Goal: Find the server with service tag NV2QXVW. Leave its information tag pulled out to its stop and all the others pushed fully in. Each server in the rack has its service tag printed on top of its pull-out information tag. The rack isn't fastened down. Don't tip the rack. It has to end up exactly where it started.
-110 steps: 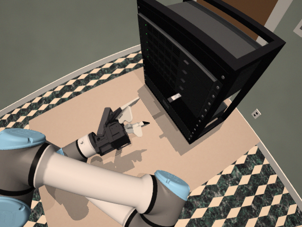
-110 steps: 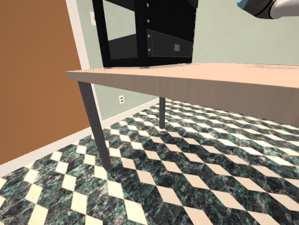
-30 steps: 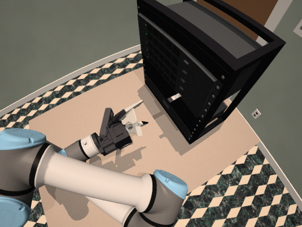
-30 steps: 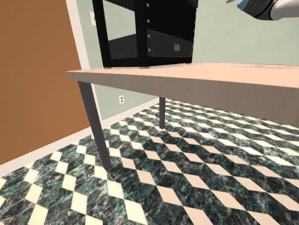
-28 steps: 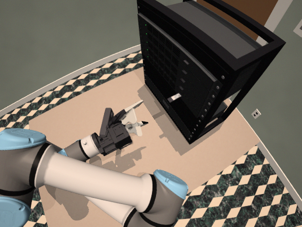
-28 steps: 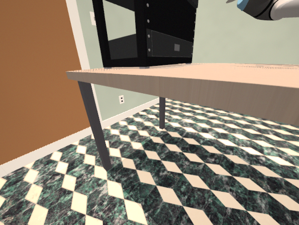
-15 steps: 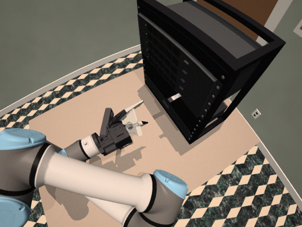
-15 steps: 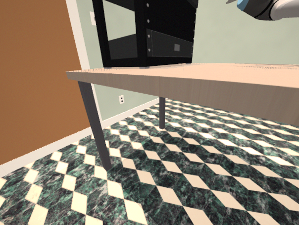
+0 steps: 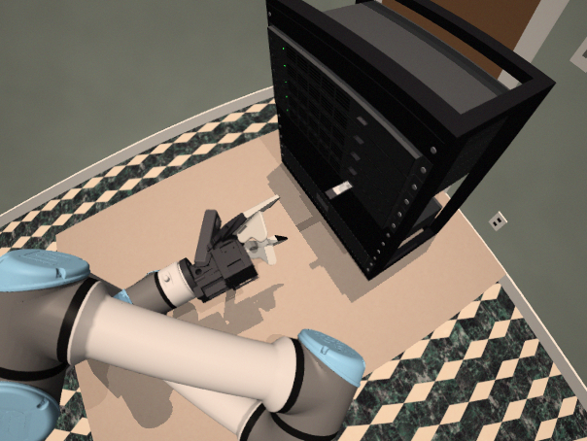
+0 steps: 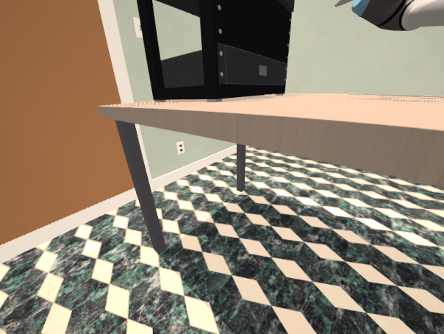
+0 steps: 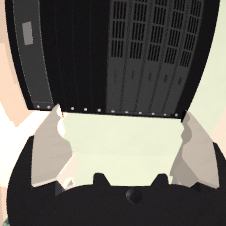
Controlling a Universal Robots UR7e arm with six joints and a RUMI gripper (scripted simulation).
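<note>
Green walls and a floor of dark green marbling with cream diamonds surround our pale tan table (image 9: 160, 233) (image 10: 331, 110), and a brown panel (image 9: 466, 29) (image 10: 59, 121) stands behind it. Near the table's far end our black rack (image 9: 505, 104) (image 10: 211, 48) (image 11: 200, 95) stands upright on its base, its front turned toward our arm (image 9: 185, 340) (image 10: 423, 15).

Five servers lie stacked in the upper part of the rack, their long front edges running level across it; small green lights mark one end of the faces. In the wrist view we see these same faces turned on their side, with their grilles in columns.

Near the other end of the grilles, small tags sit in a column, one above another. Four of them show only as dim grey ends. The lowest, a pale information tag (image 9: 339, 189), sticks out from the front, its long axis pointing out of the rack toward our side of the table. We cannot read any print on it, so we cannot tell which service tag it bears.

Our gripper (image 9: 277, 219) (image 11: 123, 107) hangs over the table in front of the rack, well apart from the pale tag. Its jaws are spread wide with nothing between them, and its fingertips point toward the rack.
</note>
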